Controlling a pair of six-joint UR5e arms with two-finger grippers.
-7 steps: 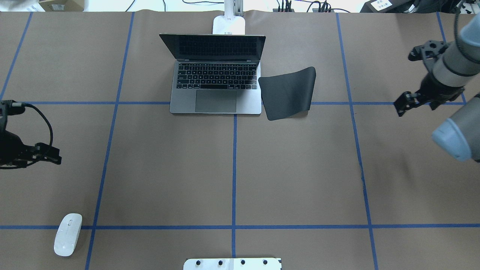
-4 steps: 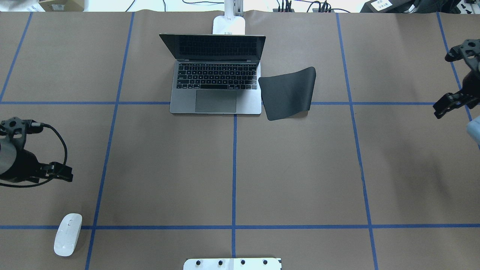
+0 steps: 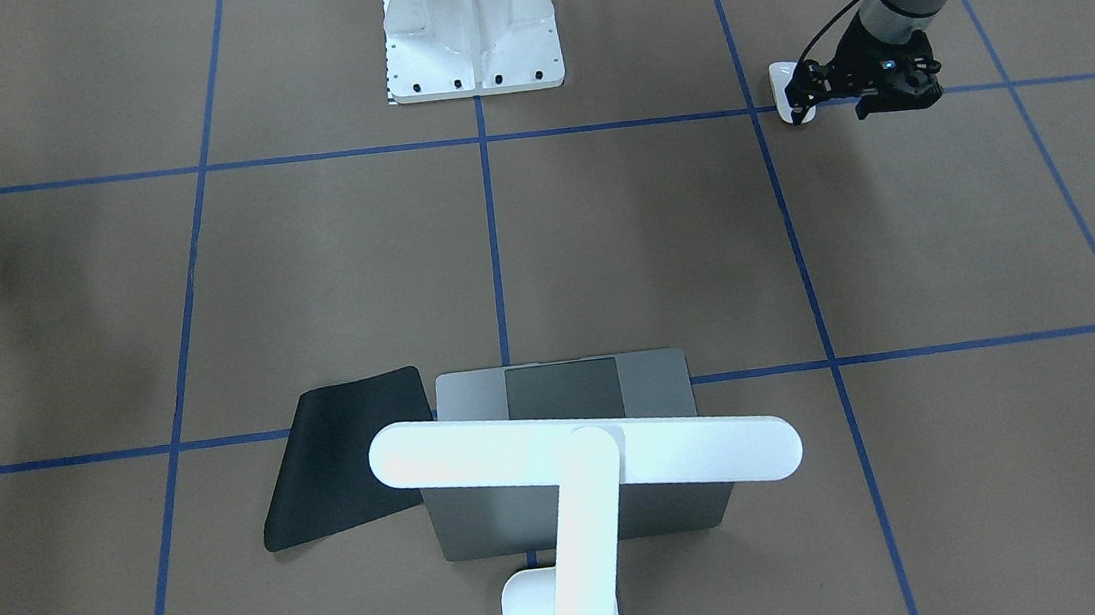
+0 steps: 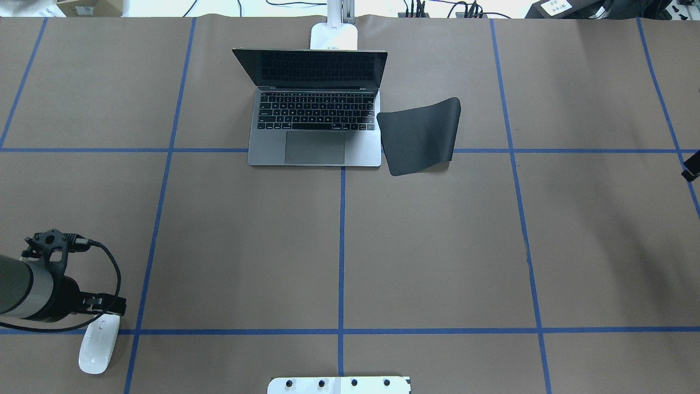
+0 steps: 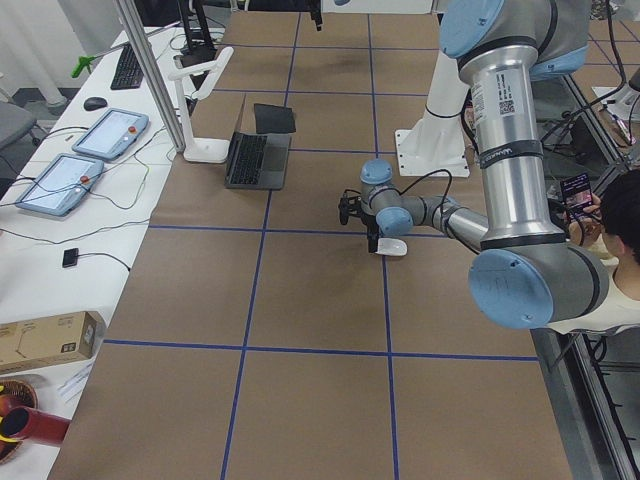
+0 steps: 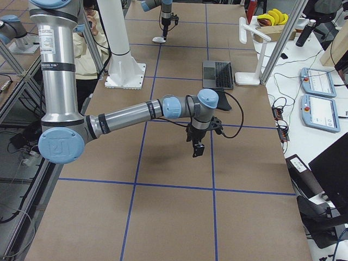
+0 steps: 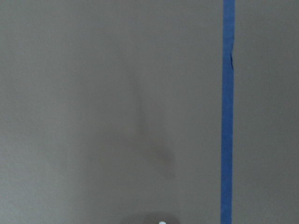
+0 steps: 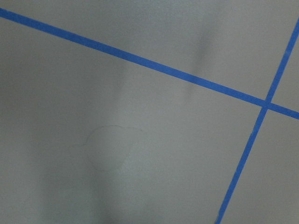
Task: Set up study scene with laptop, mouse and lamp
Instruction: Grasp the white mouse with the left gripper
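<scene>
The mouse (image 4: 98, 346), a small glossy white oval, lies untouched near the table's near-left corner. The left gripper (image 3: 864, 101) has swung down along the left edge to hang just over its far end, fingers apart and not yet around it, while the right gripper (image 4: 690, 167) has withdrawn to the right edge, where its fingers are apart. This looks like the reach for the mouse, whose slick rounded shell wants a centred pinch before it joins the matte grey metal laptop (image 4: 314, 148), open at the middle of the far edge beneath the lamp (image 3: 582, 460) and its long white bar.
</scene>
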